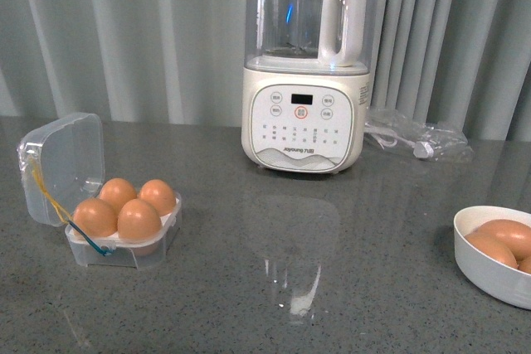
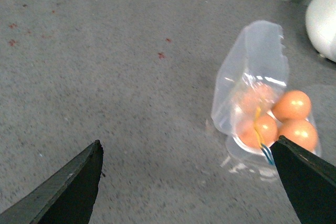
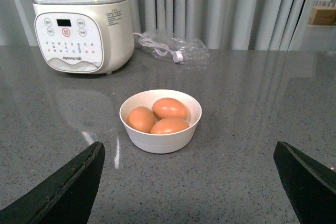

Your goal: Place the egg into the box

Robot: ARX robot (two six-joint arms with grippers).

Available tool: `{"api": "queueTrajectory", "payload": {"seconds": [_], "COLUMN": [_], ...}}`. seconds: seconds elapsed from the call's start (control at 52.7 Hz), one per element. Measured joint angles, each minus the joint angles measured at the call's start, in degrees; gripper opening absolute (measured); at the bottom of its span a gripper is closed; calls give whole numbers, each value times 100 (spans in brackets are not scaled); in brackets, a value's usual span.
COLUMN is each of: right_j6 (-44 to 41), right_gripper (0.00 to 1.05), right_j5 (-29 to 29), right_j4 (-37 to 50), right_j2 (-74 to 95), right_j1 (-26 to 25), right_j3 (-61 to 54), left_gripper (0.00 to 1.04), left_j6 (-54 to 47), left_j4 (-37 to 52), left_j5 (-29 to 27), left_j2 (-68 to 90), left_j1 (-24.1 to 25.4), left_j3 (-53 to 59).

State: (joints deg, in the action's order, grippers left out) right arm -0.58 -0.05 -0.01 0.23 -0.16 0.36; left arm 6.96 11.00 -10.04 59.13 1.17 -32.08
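Sitting in box, egg seemingly clear of spread jaws.

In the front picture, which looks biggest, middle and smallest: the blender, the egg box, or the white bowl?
1. Blender, clearly the largest.
2. Egg box, with its lid open.
3. White bowl, but the picture edge cuts it off, so this rank is unsure.

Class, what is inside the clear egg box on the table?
Four brown eggs sit in the box, filling it. Whatever lies beneath them is covered.
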Motion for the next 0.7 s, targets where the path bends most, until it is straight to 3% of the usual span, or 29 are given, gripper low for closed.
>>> {"api": "queueTrajectory", "payload": {"seconds": [0.398,0.702], "right_j6": [0,0], "right_gripper": [97,97], "right_j5": [0,0], "right_j4": [0,0], "right_j2": [0,0], "right_j1": [0,0], "right_j3": [0,0], "left_gripper": [98,98], "left_j6": [-579,-111], "left_j4": [306,79], "left_j5": [-79,575], "left_j2": [1917,2583], "left_j1": [177,234], "left_j3": [-1576,-1902]}}
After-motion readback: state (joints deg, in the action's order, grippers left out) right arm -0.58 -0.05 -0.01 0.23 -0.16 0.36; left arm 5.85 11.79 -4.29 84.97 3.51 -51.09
